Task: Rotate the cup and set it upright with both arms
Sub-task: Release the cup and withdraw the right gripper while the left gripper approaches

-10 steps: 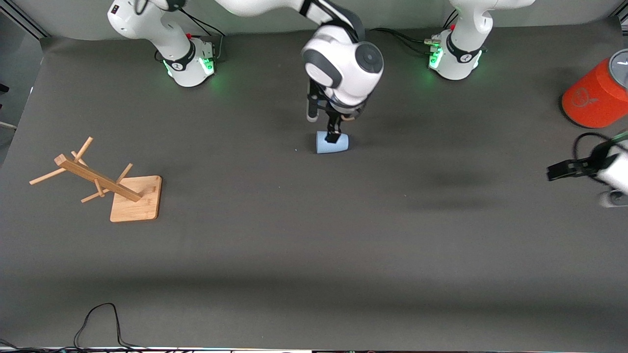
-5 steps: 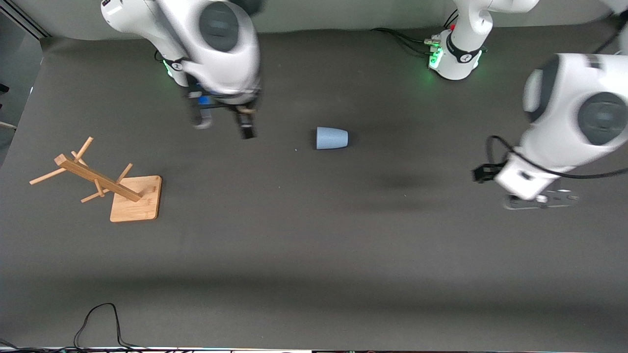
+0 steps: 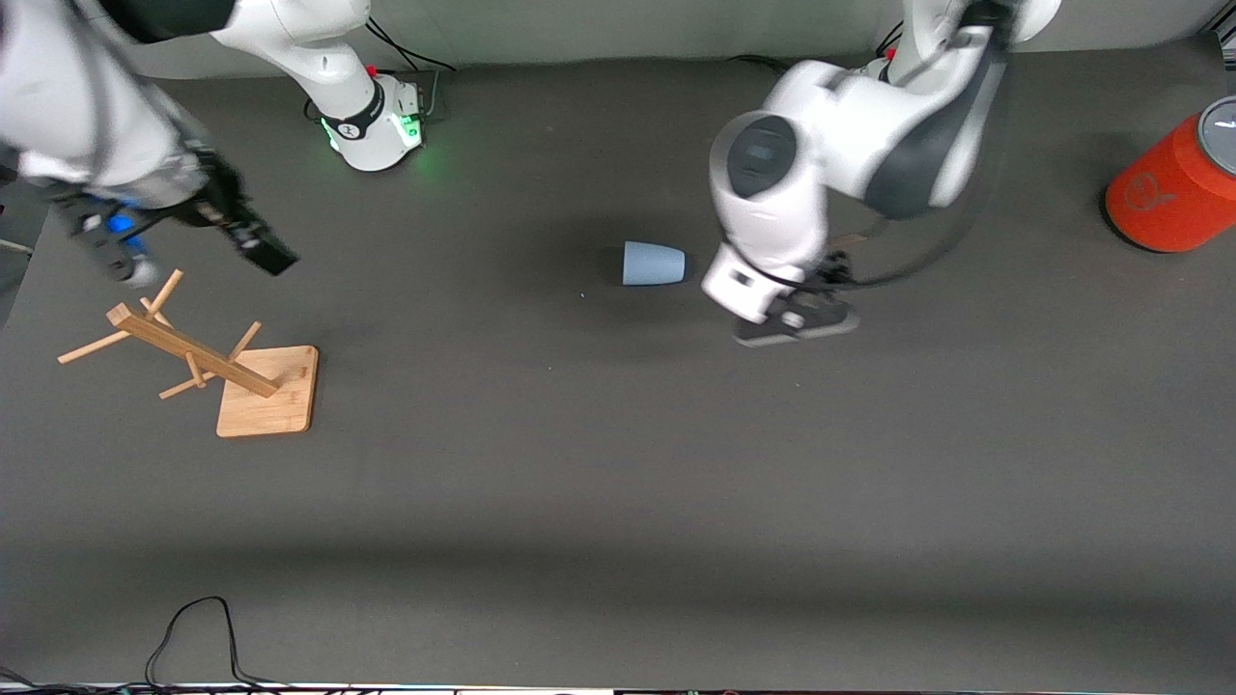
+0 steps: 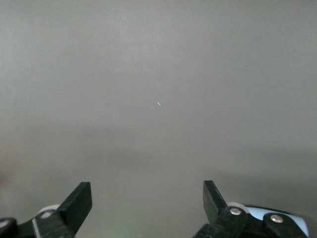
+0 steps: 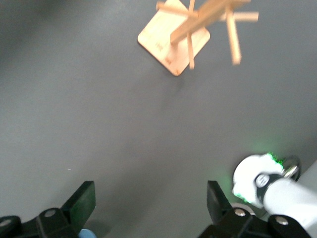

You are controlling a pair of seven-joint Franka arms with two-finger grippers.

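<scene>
Beside cup (image 3: 654, 264), left claw (image 4: 146, 201) gaping

Pale blue cup (image 3: 654, 264), dark grey table (image 3: 618, 463), orange cylinder (image 3: 1168, 193) with grey lid, light wooden rack (image 3: 208, 362)

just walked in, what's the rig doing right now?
Nothing is held. The cup lies on its side on the table, between the two bases. The left tool is raised beside the cup, toward the left arm's end, fingers open. The right tool is open too, up over the table above the wooden rack. An orange cylinder stands at the left arm's end.
</scene>
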